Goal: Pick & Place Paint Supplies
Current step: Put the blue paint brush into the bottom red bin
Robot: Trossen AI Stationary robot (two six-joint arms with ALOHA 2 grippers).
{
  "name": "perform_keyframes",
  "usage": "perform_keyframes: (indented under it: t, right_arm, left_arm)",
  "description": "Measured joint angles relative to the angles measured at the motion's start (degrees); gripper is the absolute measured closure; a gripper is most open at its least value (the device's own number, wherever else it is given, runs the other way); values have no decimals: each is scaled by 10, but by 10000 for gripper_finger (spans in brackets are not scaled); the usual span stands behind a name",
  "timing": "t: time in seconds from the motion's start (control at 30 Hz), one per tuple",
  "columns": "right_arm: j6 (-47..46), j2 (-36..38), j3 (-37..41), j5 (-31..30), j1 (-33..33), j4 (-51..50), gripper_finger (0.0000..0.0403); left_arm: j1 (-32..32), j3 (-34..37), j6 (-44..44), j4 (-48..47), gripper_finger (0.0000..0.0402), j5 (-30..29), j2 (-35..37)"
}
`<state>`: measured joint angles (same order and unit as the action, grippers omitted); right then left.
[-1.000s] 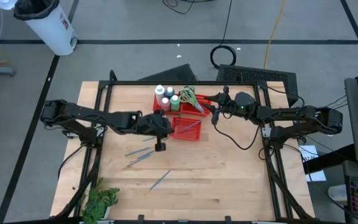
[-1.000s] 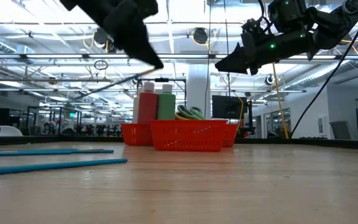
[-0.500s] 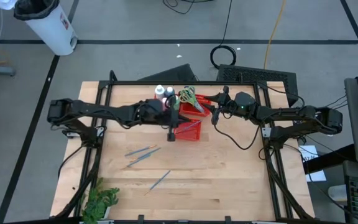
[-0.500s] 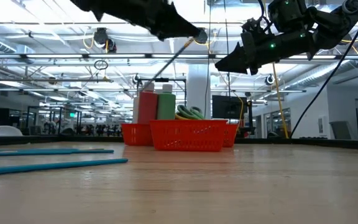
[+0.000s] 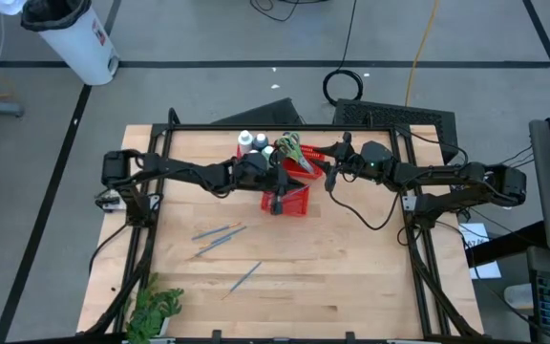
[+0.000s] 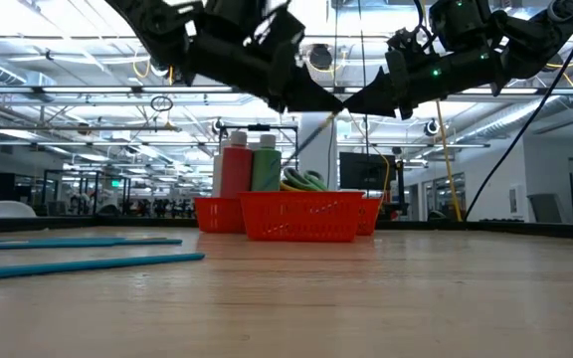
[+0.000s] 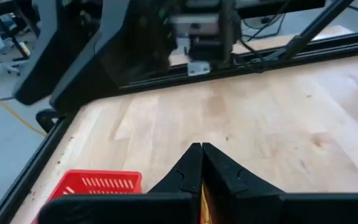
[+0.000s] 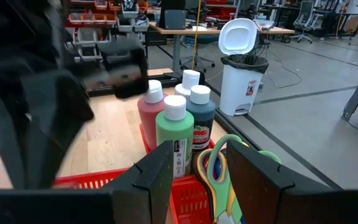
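Moved: left gripper (image 5: 277, 203) now over front red basket (image 5: 292, 199), jaws shut on blue brush (image 7: 203, 198).
Right gripper (image 8: 197, 163): jaws part open, above scissors (image 8: 215, 167).

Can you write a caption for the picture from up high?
Left gripper holds a brush over the red basket; right gripper waits open nearby.

The pale wooden desk (image 5: 332, 268) stands in a black metal frame on a grey floor (image 5: 208, 38) crossed by dark lines, with a white lidded bin (image 5: 70, 38) near one far corner and a coiled black cable (image 5: 347, 84) lying behind it. Across the desk top, the room opens into a large hall with white ceiling trusses (image 6: 68, 94), bright overhead lights and a white column (image 6: 318, 149). Farther off stand worktables (image 8: 185, 28) and red shelving.
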<state>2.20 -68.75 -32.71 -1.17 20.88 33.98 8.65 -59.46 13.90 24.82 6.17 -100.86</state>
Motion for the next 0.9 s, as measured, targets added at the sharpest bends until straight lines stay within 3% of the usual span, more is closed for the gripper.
perform_keyframes:
  t: [0.27,0.77,0.9]
  right_arm:
    - [0,0,0,0,0,0,259]
    - [2,0,0,0,0,-4,259]
    - [2,0,0,0,0,-4,259]
  left_arm:
    - [4,0,-26,49,390,-1,-46]
    - [3,0,-43,28,397,-4,-47]
    - [3,0,-73,20,371,-67,-47]
